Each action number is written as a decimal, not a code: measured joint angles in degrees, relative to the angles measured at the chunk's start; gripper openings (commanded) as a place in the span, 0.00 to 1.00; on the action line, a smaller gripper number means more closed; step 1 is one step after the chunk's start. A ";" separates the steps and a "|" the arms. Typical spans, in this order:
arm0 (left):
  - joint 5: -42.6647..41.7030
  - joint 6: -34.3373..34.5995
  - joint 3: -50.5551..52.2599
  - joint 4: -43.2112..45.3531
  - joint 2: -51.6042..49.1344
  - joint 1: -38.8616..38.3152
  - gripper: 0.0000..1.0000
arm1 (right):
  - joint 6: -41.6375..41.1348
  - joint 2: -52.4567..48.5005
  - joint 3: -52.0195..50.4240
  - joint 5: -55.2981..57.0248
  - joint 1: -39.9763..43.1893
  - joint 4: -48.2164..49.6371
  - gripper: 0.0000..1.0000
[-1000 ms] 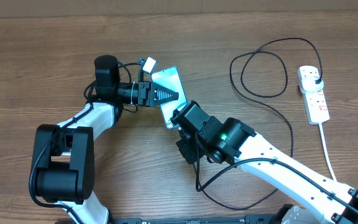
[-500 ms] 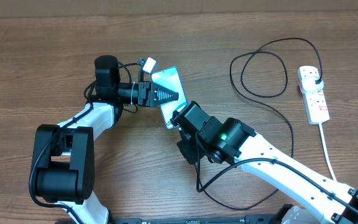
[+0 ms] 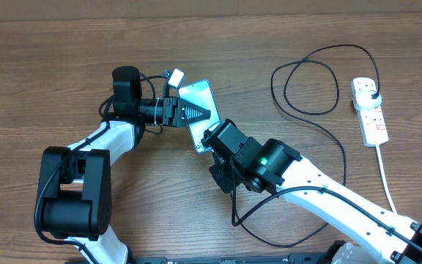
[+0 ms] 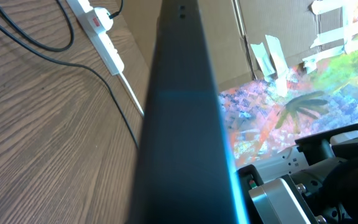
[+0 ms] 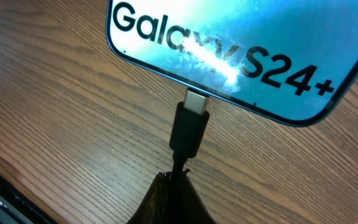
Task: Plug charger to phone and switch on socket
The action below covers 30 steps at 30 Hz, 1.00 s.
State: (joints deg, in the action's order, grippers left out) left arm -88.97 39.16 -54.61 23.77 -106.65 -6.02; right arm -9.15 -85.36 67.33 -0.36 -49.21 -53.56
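Your left end effector (image 3: 194,112) is clamped on the phone (image 3: 196,92). The right end effector (image 5: 174,200) is closed on the charger (image 5: 190,127), whose metal tip sits at the phone's bottom edge. Push off-axis and the tip could skid or bend. Only the right wrist view shows that alignment; overhead adds the socket (image 3: 368,110), well apart.

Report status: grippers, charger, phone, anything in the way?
Left gripper shut on phone. Right gripper shut on charger. Tip at phone's bottom edge, metal showing, not fully in. Nothing between them.
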 measured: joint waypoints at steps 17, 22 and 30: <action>0.00 2.93 0.00 0.00 0.00 0.00 0.04 | -0.02 0.00 0.00 0.35 0.00 0.09 0.04; 0.00 2.89 0.00 0.00 0.00 0.00 0.04 | 0.00 0.00 0.00 0.35 0.02 0.17 0.04; 0.02 2.60 0.00 0.00 0.00 -0.02 0.04 | -0.04 0.00 0.00 0.33 0.00 0.35 0.04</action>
State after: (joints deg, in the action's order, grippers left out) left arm -88.95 41.76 -54.61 23.77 -106.65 -6.04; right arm -9.19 -85.36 67.33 -0.03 -49.21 -53.21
